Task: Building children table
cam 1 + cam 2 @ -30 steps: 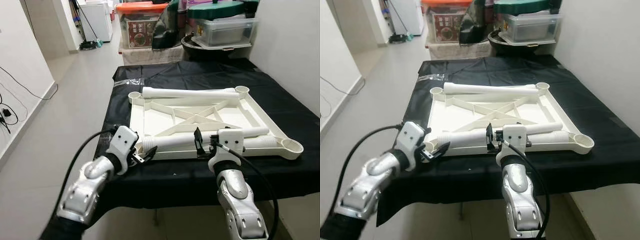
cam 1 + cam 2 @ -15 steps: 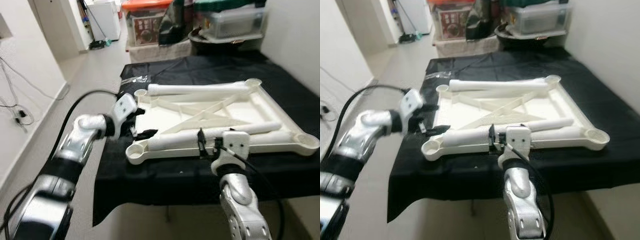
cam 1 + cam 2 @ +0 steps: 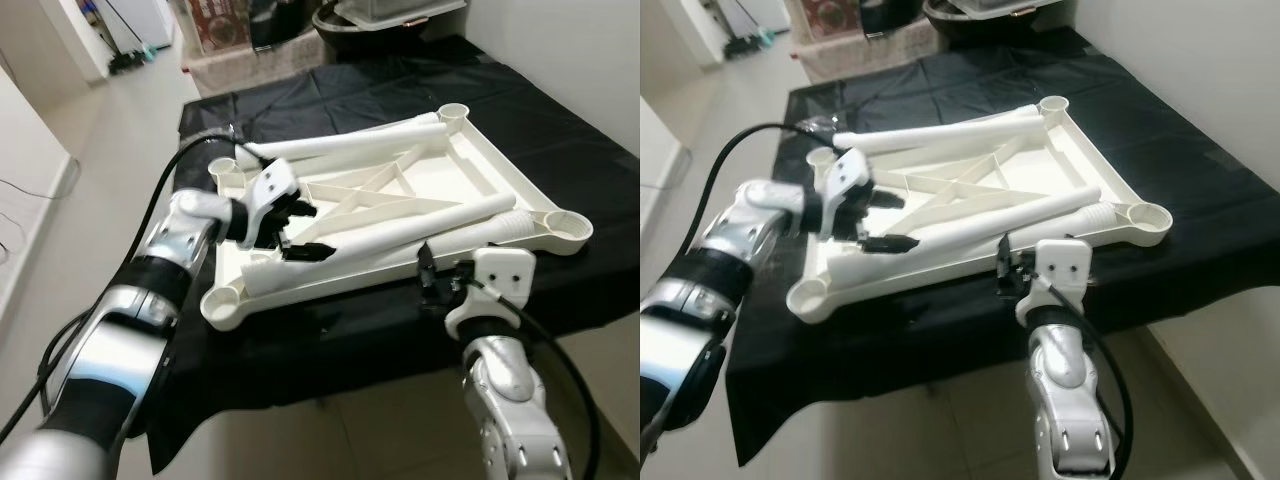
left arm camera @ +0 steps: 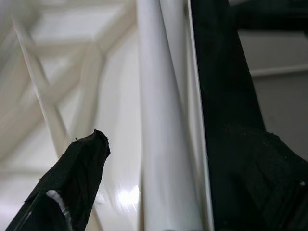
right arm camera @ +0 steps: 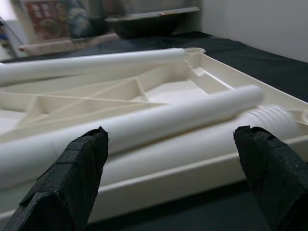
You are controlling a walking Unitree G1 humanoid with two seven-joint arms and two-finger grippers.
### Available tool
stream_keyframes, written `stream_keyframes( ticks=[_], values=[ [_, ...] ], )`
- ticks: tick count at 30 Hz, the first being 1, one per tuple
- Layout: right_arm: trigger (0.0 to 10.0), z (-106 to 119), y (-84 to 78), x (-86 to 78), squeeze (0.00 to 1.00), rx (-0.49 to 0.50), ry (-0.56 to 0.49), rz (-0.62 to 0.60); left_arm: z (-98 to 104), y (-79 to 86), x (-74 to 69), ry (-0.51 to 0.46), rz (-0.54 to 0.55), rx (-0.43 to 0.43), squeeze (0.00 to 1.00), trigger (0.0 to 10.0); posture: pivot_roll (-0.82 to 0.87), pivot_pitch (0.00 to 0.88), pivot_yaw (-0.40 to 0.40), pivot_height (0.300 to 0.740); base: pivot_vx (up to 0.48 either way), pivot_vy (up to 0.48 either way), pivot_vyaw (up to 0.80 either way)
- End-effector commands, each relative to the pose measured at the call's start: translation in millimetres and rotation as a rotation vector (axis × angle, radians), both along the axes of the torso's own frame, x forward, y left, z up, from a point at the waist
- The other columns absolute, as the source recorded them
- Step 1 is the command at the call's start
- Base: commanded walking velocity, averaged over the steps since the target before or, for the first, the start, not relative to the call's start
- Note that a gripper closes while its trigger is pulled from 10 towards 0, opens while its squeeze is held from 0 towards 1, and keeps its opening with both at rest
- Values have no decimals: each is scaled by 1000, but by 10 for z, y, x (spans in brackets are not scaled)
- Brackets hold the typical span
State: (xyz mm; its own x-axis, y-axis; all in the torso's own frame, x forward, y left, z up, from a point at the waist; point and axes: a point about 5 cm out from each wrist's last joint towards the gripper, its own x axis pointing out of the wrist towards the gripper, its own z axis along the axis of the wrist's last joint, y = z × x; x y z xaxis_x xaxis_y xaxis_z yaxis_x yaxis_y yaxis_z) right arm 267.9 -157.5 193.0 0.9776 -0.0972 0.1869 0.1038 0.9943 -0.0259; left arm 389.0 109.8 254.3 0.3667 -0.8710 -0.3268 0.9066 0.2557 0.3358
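Observation:
A white plastic tabletop (image 3: 483,170) lies upside down on the black-covered table (image 3: 560,130). Two white legs rest along its far rim. Two more legs (image 3: 400,232) lie side by side along the near rim, one of them with a ridged end (image 3: 508,229). My left gripper (image 3: 303,232) is open over the tabletop's left part, its fingers on either side of a near leg (image 4: 161,144). My right gripper (image 3: 440,282) stands open at the table's front edge, facing the near legs (image 5: 168,127) and not touching them.
Storage boxes and a dark bowl (image 3: 350,15) are stacked beyond the table's far end. A white wall runs along the right side. Bare light floor (image 3: 90,130) stretches to the left. The black cloth hangs over the table's front edge.
The camera has shifted. My left gripper moved from the table's front-left edge and reached in over the tabletop's left side, around a leg. The right gripper stayed at the front edge.

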Motion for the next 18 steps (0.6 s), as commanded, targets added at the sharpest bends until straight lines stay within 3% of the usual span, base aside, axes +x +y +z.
stream_keyframes(
  ticks=[1,10,11,12,13,18],
  values=[
    [10000,7,67,-12,0,14,13,32,-49,146,10,56,3,68,0,10000,73,265,120,740,0,0,0],
    [10000,-29,98,-20,0,24,39,46,46,249,20,99,-23,179,0,10000,82,259,110,740,0,0,0],
    [10000,-31,107,-15,0,25,41,51,64,280,21,95,-22,211,357,10000,86,258,108,740,0,0,0],
    [10000,-31,107,-15,0,25,41,51,64,280,21,95,-22,211,357,10000,86,258,108,740,0,0,0],
    [10000,-32,113,-9,0,26,42,55,85,318,24,96,-13,234,1000,10000,89,256,110,740,0,0,0],
    [10000,-24,116,0,0,30,42,58,100,389,25,102,-2,280,1000,10000,90,255,110,740,0,0,0]
  ],
)
